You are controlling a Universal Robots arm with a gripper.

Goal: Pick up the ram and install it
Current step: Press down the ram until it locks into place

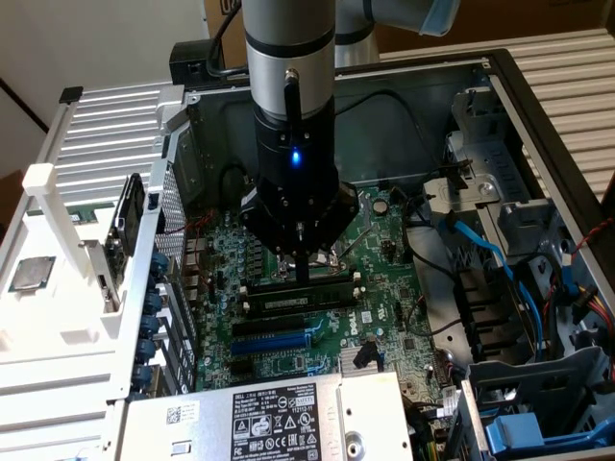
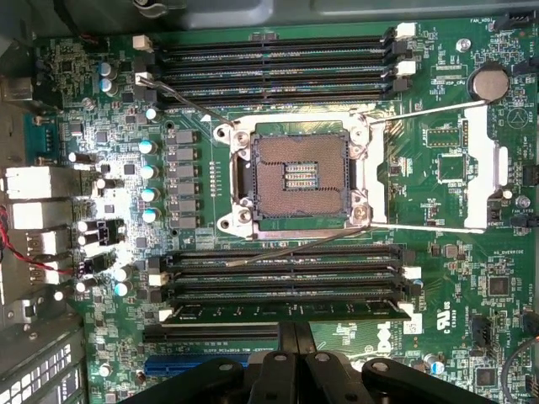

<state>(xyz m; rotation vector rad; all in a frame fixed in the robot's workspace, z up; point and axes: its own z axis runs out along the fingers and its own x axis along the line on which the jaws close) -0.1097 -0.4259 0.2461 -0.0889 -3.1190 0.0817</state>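
The ram is a thin green stick with a pale label, standing on edge in one of the black memory slots just in front of the CPU socket. In the wrist view the ram shows as a narrow green strip between white end clips. My gripper hangs straight down over the stick's middle with its two dark fingers shut together and nothing between them. The fingertips sit right at the ram's upper edge; whether they touch it I cannot tell.
The open PC case's metal walls surround the motherboard. A blue expansion slot and the power supply lie in front of the ram. Blue and black cables and drive bays crowd the exterior view's right. Another bank of memory slots lies beyond the socket.
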